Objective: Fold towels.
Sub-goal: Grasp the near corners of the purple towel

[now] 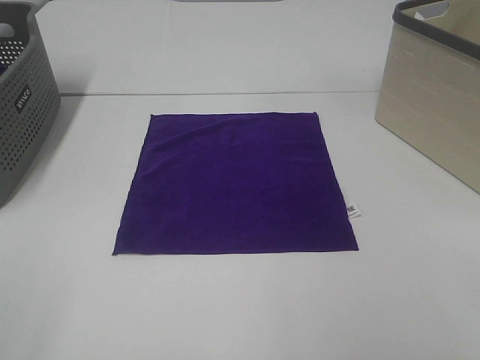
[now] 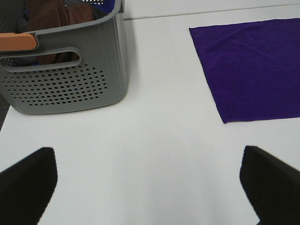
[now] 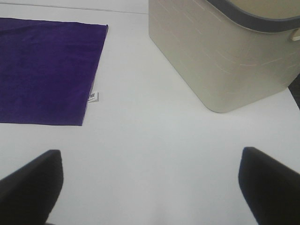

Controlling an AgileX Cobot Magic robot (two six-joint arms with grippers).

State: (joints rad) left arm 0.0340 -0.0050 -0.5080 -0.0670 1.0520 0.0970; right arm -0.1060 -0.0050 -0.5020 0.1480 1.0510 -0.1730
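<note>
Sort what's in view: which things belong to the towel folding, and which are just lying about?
Job:
towel, flat and unfolded
left gripper and right gripper, both open, clear of it
grey basket holding cloths, probably next in line

Lying about:
beige bin, inside not visible
table

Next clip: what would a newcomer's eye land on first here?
A purple towel lies flat and unfolded in the middle of the table. A gray perforated basket stands at its left edge, a beige bin at its right. The left gripper and right gripper are open, both clear of the towel.
</note>
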